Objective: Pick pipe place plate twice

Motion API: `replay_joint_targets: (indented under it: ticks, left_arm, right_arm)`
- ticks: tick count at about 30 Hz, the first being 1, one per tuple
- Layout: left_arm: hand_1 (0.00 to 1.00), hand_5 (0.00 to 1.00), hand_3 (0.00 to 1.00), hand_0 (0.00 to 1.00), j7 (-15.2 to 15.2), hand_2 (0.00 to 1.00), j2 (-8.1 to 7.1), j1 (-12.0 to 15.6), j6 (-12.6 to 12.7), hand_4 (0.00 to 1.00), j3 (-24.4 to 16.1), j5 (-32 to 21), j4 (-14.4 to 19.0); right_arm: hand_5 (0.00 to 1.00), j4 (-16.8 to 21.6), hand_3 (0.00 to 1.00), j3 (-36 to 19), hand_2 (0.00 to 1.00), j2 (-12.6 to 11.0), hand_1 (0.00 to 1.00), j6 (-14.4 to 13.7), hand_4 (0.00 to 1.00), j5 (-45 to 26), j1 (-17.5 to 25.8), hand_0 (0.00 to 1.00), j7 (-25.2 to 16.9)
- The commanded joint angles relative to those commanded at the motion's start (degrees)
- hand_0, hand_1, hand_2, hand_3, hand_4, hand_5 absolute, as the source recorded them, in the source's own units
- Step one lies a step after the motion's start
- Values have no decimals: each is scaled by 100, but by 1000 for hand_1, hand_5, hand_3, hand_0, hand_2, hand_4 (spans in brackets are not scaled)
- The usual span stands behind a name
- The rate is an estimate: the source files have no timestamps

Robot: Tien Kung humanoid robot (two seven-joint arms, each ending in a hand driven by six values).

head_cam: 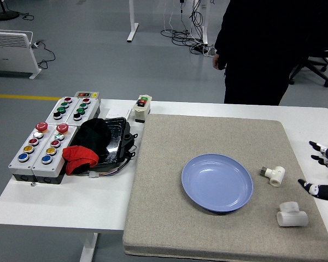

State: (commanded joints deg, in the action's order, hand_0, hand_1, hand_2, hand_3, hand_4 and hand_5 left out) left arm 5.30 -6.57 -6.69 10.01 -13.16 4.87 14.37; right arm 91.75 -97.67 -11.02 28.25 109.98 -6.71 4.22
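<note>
Overhead, head view: white table [60,204] carries a grey felt mat [169,218] filling the centre and right of the frame. A blue plate [217,182] sits on the mat right of centre, nothing on it.

Two white pipe fittings lie on the mat, both clear of the plate. The tee fitting [273,174] lies just right of the plate's rim, middle right of the frame. The second fitting [292,215] lies lower right, below and right of the plate, near the mat's right edge.

Right hand [327,172] enters at the right edge, off the mat over bare table, fingers spread and holding nothing; a green spot shows at its top. It is apart from both fittings. Nothing lies between the fittings and the plate.

Left side of the frame: four grey button boxes [50,139] with coloured buttons, a small switch box [142,107] at the mat's upper left corner, and a black tray [112,143] holding black and red cloth [82,155].

A person in dark clothes [268,49] stands at the far side, upper right, one hand hanging by the body.
</note>
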Motion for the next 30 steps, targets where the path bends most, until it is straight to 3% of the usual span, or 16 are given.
replay_joint_targets:
  ticks: [2, 3, 6, 8, 9, 14, 26, 27, 30]
  left_arm:
    - [584, 998, 584, 620, 0, 512, 0, 0, 0, 268, 1, -1, 0]
    - [584, 998, 584, 620, -1, 512, 0, -1, 1, 268, 1, -3, 0]
    - [584, 998, 584, 620, -2, 512, 1, -2, 2, 268, 3, -11, -2]
    - [584, 998, 584, 620, -1, 512, 2, -1, 3, 268, 3, -13, -2]
    - [584, 998, 584, 620, 0, 512, 3, -1, 4, 267, 3, -13, -3]
    - [584, 998, 584, 620, 10, 512, 7, 6, 7, 267, -11, 8, -4]
    - [585, 998, 584, 620, 39, 515, 16, 40, 6, 265, -54, 75, -2]
    - [585, 998, 584, 620, 41, 514, 16, 42, 6, 265, -56, 81, -2]
    - [585, 998, 584, 620, 44, 514, 17, 50, 5, 265, -60, 87, -2]
  right_arm:
    - [273, 49, 998, 30, 998, -25, 956, 148, 888, 261, 21, 998, -6]
    - [205, 116, 998, 88, 998, -70, 968, 270, 882, 484, 56, 998, -8]
    - [205, 250, 998, 274, 998, -202, 968, 583, 882, 1110, 120, 998, 31]
    - [205, 261, 998, 364, 998, -245, 968, 681, 882, 1467, 122, 998, 47]
    - [160, 255, 998, 404, 998, -260, 971, 714, 862, 1587, 116, 998, 51]
    - [160, 114, 998, 524, 998, -261, 971, 729, 862, 1765, 55, 998, 65]
    - [95, -620, 998, 763, 998, -120, 954, 252, 812, 2002, -246, 998, -147]
    - [45, -658, 959, 750, 967, -104, 906, 228, 760, 2002, -262, 947, -174]
    - [45, -736, 959, 723, 967, -78, 906, 284, 760, 2002, -300, 947, -211]
